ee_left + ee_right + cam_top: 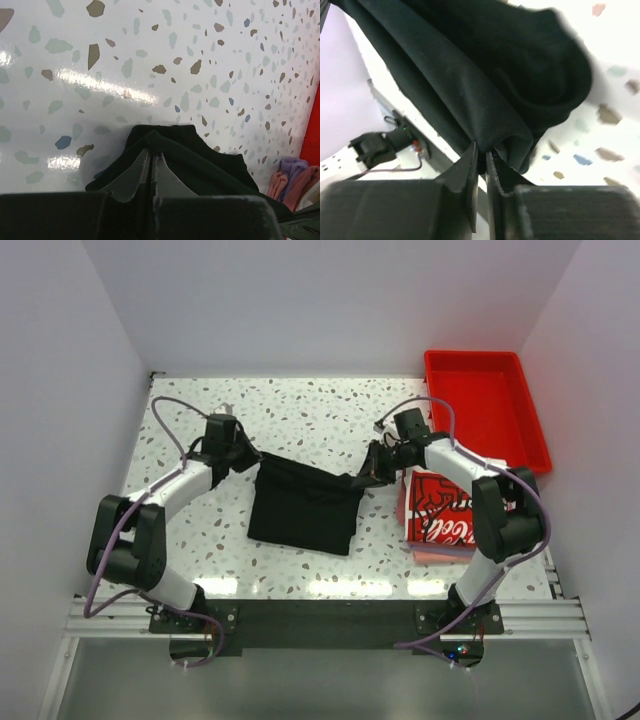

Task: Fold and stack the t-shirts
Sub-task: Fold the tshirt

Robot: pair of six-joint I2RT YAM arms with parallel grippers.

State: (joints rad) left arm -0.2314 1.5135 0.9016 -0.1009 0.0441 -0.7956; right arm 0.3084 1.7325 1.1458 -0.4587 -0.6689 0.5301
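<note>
Black t-shirt (pixel 303 508), stretched between left jaws and right jaws, both clenched on its corners, seemingly at the fold's end; next, let that edge go.

Bare surface (pixel 300 410) lies behind and before the black shirt (pixel 303 508), open to passage. At right, the red tray (pixel 485 405) and the printed shirt (pixel 438 512) stand in the way; walls (pixel 330 300) close three sides.

On the speckled bench (pixel 300 410) a black t-shirt (pixel 303 508) is spread centrally, a printed white t-shirt (pixel 437 508) at right, a red tray (pixel 485 405) far right.
</note>
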